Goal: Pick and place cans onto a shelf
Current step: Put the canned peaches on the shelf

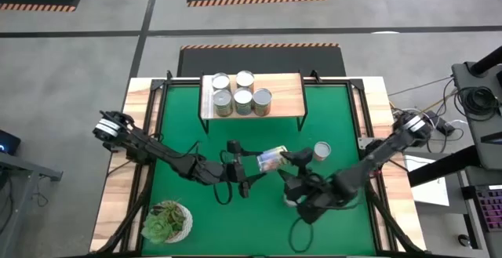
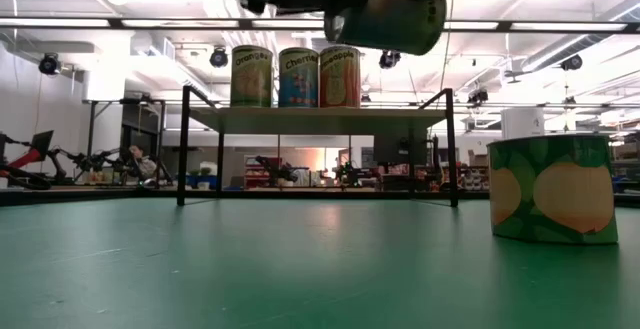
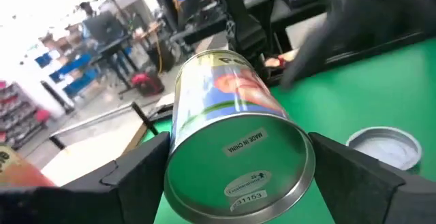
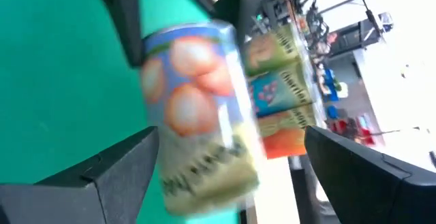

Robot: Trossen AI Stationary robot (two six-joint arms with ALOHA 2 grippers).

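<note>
**Can held on its side between two grippers, above the mat**

Hidden or unclear: the right wrist view is smeared; the low view cuts both arms off at its top edge. Whether the right fingers touch the can is hard to make out.

Left gripper (image 1: pixel 252 166): fingers spread wide, clamped on the held can (image 1: pixel 270 159), which lies sideways between them, base toward the wrist.

Right gripper (image 1: pixel 289 158): fingers fully apart, flanking that can's far end.

Standing can (image 1: pixel 321 150): upright on the green mat (image 1: pixel 180 125), just beyond the right fingers.

Five cans (image 1: pixel 242 96) stand on the shelf (image 1: pixel 286 93), well apart from both grippers.
</note>
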